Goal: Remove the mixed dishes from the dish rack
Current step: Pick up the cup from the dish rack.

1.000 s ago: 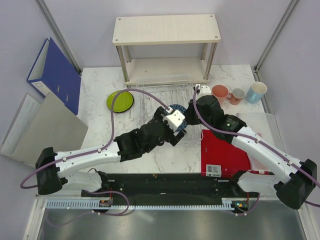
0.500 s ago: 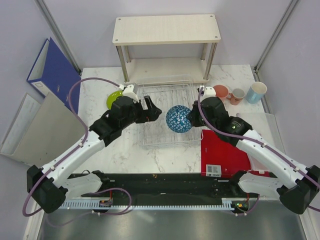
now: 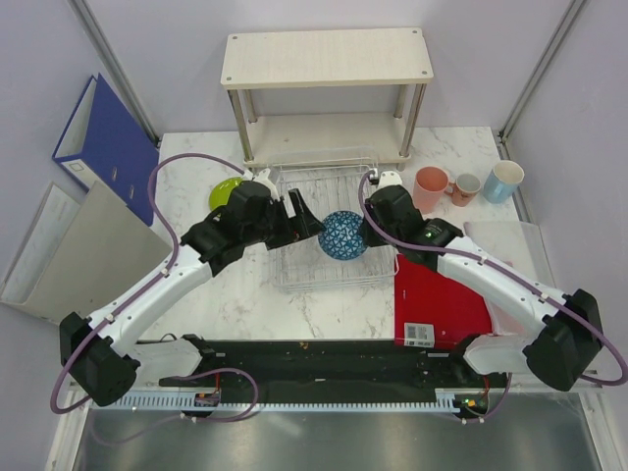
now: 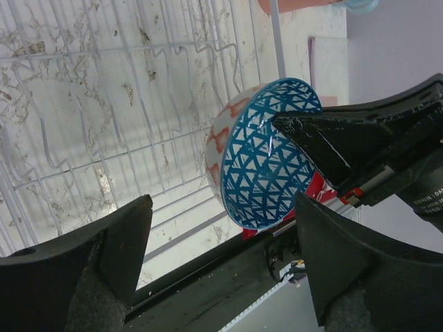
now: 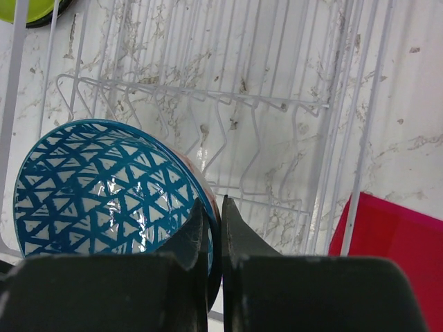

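Observation:
The small bowl [image 3: 342,235], blue-lattice inside and red-white outside, hangs tilted on edge over the dish rack [image 3: 294,257], a silver wire basket. My right gripper [image 3: 364,232] is shut on the bowl's rim [image 5: 104,187], one finger inside and one outside [image 5: 214,214]. My left gripper [image 3: 305,223] stands open just left of the bowl. In the left wrist view the bowl [image 4: 266,162] is beyond the wide-apart fingers [image 4: 221,266], not between them. The lime-green plate [image 3: 226,189] lies left of the rack, partly under the left arm.
A pink cup [image 3: 430,184], a terracotta mug [image 3: 465,188] and a light blue cup [image 3: 503,181] stand right of the rack. A red flat sheet [image 3: 437,299] lies at the front right. A beige wooden shelf [image 3: 324,59] stands behind; a blue binder [image 3: 108,147] leans far left.
My left arm swung away from over the bowl to the rack's left side, then edged back toward the bowl. My right gripper carried the bowl slightly left, uncovering the pink cup.

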